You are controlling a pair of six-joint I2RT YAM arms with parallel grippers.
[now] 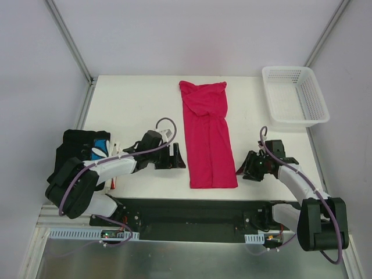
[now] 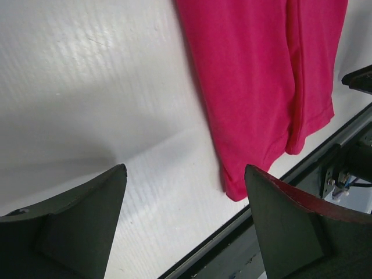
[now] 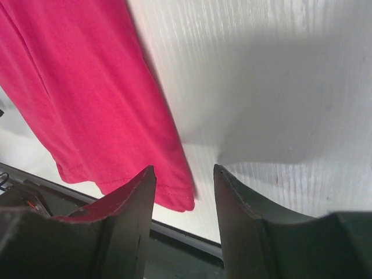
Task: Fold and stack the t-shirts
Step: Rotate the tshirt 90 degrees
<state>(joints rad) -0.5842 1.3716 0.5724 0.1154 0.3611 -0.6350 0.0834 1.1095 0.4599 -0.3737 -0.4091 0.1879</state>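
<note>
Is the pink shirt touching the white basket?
Apart. The top view shows bare table between the pink shirt, lying mid-table, and the white basket at the far right corner.

White-shelled arms (image 1: 113, 164), black joints (image 1: 317, 224), purple cables (image 1: 165, 121), dark wedge-shaped pincer fingers (image 2: 290, 226), edges perhaps tinged red

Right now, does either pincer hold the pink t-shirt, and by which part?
Nothing is held: left pincer and right pincer stand open beside the pink t-shirt.
</note>
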